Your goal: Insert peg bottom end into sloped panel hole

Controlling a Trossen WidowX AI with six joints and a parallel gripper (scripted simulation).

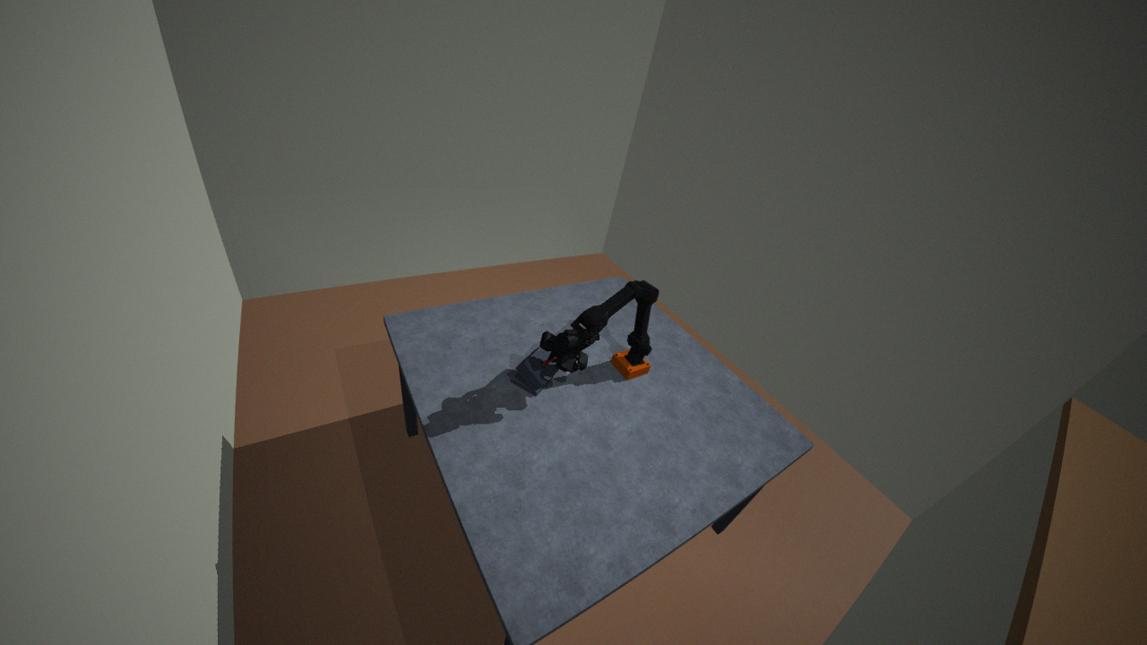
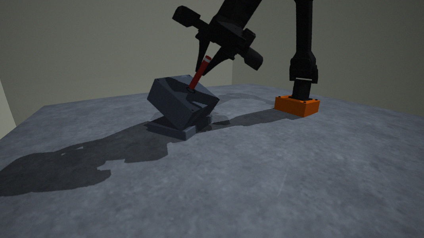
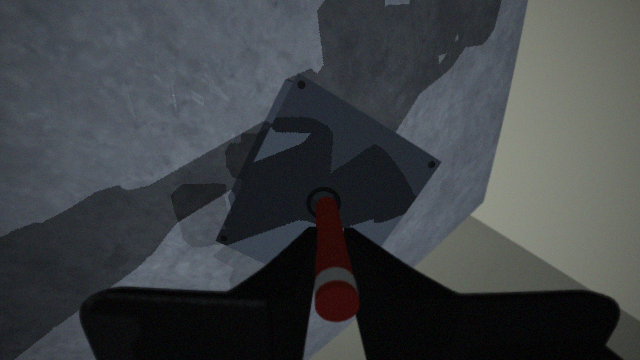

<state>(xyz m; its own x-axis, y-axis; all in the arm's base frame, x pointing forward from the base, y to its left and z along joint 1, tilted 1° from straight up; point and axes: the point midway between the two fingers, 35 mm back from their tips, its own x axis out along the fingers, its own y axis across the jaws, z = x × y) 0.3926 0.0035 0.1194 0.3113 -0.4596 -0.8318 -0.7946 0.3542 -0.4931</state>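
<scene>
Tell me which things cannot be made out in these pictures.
- Peg bottom end: hidden inside the hole in the exterior and wrist views, so its depth is unknown.
- Gripper, shut on the peg: far too small in the top view.
- Arm: upper part cut off by the exterior view's top edge.
- Panel face: partly darkened by shadow.
</scene>
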